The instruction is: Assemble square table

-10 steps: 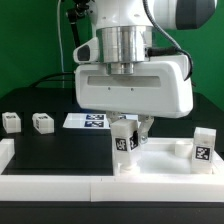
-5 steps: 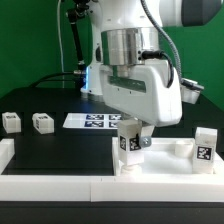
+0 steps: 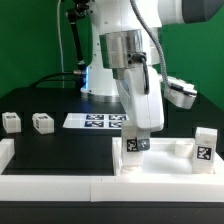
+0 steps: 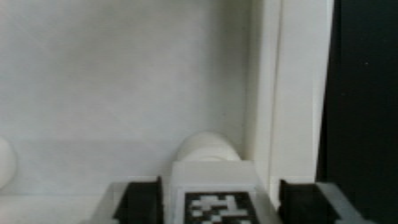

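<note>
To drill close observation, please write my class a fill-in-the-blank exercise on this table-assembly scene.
1. The gripper is shut on a ____ on the slab.
2. To the exterior view's left of the marker board, ____ legs sit on the worktop.
3. The worktop is coloured ____.

Missing words: leg; two; black.

The slab and each leg look like smooth matt white plastic; the surface is dull black, the arm's shell glossy.
</note>
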You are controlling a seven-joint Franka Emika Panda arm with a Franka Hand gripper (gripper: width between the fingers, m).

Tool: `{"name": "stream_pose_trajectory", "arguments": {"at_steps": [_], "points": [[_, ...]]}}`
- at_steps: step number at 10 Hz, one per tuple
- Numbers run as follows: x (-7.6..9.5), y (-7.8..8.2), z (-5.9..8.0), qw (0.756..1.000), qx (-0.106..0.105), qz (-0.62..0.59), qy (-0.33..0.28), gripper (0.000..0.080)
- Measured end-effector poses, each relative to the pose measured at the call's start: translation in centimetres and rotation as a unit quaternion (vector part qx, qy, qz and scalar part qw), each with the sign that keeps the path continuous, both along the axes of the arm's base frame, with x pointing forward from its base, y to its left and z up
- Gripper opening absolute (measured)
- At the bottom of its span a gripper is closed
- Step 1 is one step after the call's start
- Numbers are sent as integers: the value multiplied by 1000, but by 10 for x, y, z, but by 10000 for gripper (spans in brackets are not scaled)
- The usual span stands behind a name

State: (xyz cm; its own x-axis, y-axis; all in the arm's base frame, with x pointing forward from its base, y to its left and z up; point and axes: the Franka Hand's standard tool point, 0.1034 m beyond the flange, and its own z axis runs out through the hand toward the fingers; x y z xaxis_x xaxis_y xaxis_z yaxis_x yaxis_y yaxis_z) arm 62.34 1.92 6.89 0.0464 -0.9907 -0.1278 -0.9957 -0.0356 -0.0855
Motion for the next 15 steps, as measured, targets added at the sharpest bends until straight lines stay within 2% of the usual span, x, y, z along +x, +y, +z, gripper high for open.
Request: {"name": "stream_pose_trajectory", "arguments": {"at_steps": [1, 2, 3, 4, 5, 8, 9, 10, 11, 12, 13, 14, 15], "points": [[0, 0, 0, 1000, -1, 6, -1, 459], [0, 0, 0, 1000, -3, 30, -4, 597], [-6, -1, 1, 995, -4, 101, 2, 597], [-8, -1, 5, 987, -9, 159, 6, 638], [-6, -3, 3, 982, -14, 189, -2, 647], [-7, -3, 2, 958, -20, 286, -14, 649], [-6, -5, 3, 925, -35, 377, -23, 649], [0, -8, 8, 864, -58, 498, -41, 649], [3, -9, 13, 813, -72, 575, -52, 649], [5, -11, 15, 776, -80, 623, -60, 649], [4, -11, 14, 771, -80, 629, -60, 649], [4, -11, 14, 782, -79, 616, -59, 527], [4, -11, 14, 782, -79, 615, -59, 389]]}}
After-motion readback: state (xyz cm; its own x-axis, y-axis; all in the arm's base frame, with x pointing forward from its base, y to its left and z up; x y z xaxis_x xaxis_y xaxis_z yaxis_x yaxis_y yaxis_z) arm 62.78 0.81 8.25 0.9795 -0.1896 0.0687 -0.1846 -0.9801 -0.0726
